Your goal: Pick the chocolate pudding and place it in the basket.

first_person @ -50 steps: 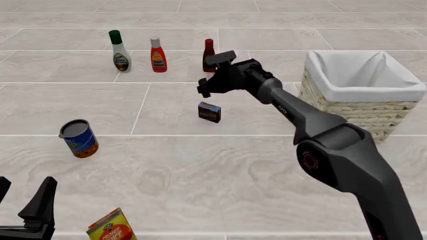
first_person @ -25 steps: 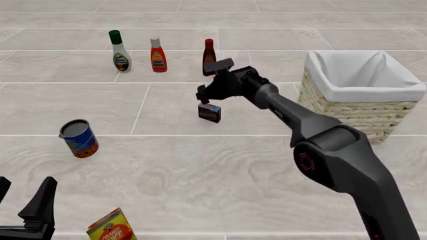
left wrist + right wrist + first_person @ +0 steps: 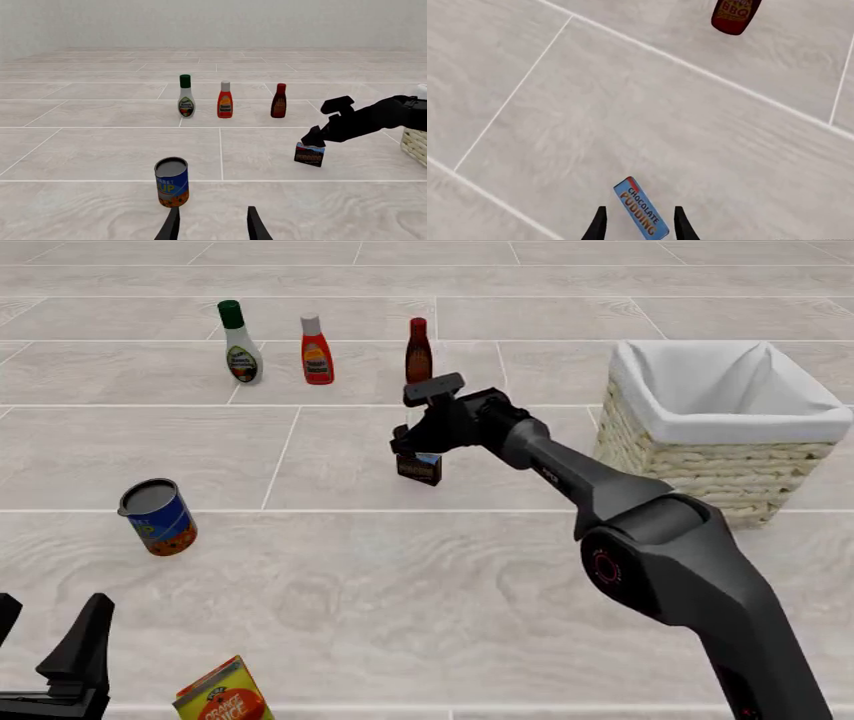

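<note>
The chocolate pudding (image 3: pixel 422 469), a small dark box with a blue top, stands on the floor tiles near the middle. My right gripper (image 3: pixel 416 450) is open and reaches down onto it. In the right wrist view the box's blue top (image 3: pixel 639 206) lies between the two fingers (image 3: pixel 598 224), which do not press on it. The basket (image 3: pixel 731 455), pale wicker with white lining, stands to the right of the box. My left gripper (image 3: pixel 48 638) is open and holds nothing, low at the near left. Its wrist view shows the pudding (image 3: pixel 309 154) under the right arm (image 3: pixel 373 120).
A dressing bottle (image 3: pixel 242 344), a ketchup bottle (image 3: pixel 316 352) and a dark BBQ bottle (image 3: pixel 418 348) stand in a row at the back. A blue can (image 3: pixel 158 517) stands at the left, and an orange juice carton (image 3: pixel 224 695) beside my left gripper.
My right gripper has come down and slightly nearer, from above the pudding to straddling its top. The left arm and all objects have not moved.
</note>
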Robot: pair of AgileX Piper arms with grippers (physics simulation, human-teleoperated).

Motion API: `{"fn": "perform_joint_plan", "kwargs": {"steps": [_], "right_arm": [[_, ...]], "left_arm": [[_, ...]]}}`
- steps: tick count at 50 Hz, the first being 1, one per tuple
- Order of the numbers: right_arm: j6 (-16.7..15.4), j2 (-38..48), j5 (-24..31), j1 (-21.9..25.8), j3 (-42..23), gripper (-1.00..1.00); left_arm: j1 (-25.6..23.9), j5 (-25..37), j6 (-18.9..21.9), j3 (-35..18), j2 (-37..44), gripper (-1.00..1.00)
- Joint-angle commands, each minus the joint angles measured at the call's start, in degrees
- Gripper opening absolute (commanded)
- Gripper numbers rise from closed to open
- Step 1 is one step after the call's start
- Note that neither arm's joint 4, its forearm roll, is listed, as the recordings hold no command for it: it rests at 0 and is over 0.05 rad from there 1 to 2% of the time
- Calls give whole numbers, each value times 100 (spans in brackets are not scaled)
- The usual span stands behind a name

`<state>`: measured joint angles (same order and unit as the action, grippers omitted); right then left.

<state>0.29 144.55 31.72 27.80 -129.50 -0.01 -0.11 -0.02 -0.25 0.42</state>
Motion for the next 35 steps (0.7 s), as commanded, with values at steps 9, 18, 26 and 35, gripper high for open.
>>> {"fn": "perform_joint_plan", "kwargs": {"steps": [9,18,26,35], "right_arm": [[47,-18,-210,13,317,100],[29,2,-251,9,390,100],[9,62,-221,-21,311,100],[7,133,-229,-50,272,100]], "left_arm": [[-1,0,-1,0,-1,100],[0,0,-2,0,-1,100],[0,0,-1,0,-1,100],[0,0,0,0,-1,100]]}}
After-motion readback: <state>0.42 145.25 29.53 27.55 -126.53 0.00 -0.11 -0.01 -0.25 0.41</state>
